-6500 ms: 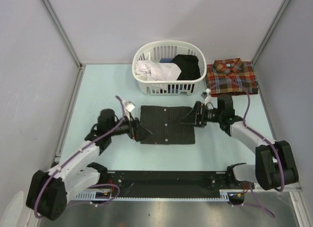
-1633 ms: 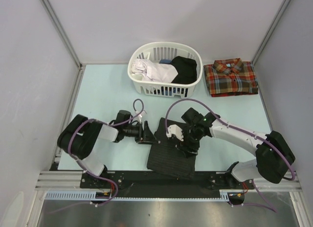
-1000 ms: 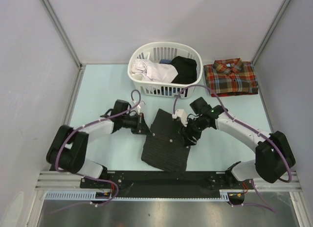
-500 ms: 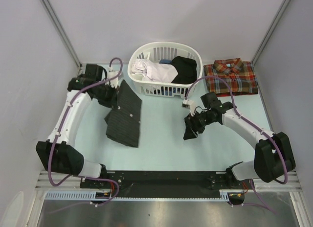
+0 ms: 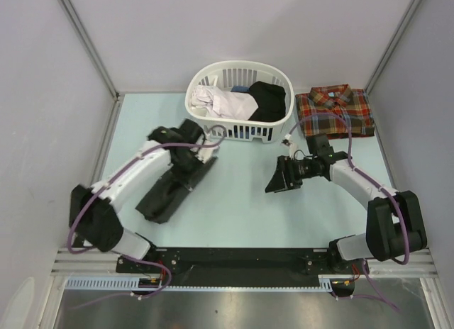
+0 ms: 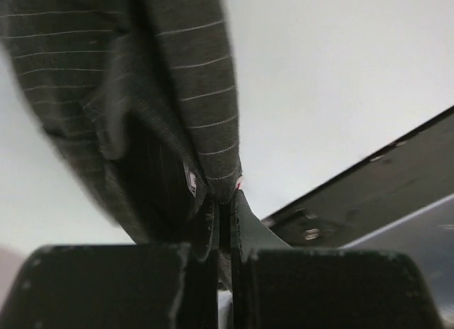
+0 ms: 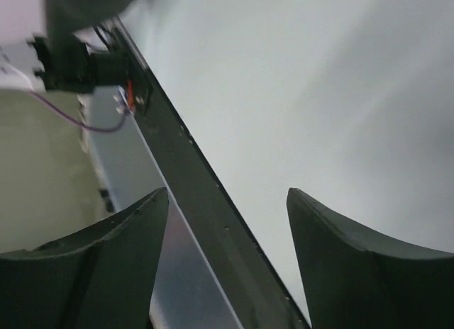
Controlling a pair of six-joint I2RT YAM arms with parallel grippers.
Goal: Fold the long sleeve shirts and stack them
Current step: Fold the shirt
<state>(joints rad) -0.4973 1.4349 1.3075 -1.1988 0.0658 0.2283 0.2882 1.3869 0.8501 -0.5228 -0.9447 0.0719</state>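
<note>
The black pinstriped long sleeve shirt (image 5: 170,191) is bunched in a long fold left of centre, trailing toward the near left. My left gripper (image 5: 201,157) is shut on the middle of its long edge. In the left wrist view the striped cloth (image 6: 186,88) hangs from the pinched jaws of that gripper (image 6: 224,203). The plaid long sleeve shirt (image 5: 335,113) lies folded at the back right, collar away from me. My right gripper (image 5: 277,179) hovers right of centre, open, with nothing between its fingers (image 7: 326,244) and about a hand's width in front of the plaid shirt.
A white laundry basket (image 5: 206,123) holding white, blue and black clothes stands at the back centre, just behind my left gripper. The black rail (image 5: 234,258) runs along the near edge; it also crosses the right wrist view as a dark rail (image 7: 206,201). Grey walls close both sides.
My left arm has swung the pinstriped shirt from the centre toward the left. My right gripper has closed a little and come down slightly.
</note>
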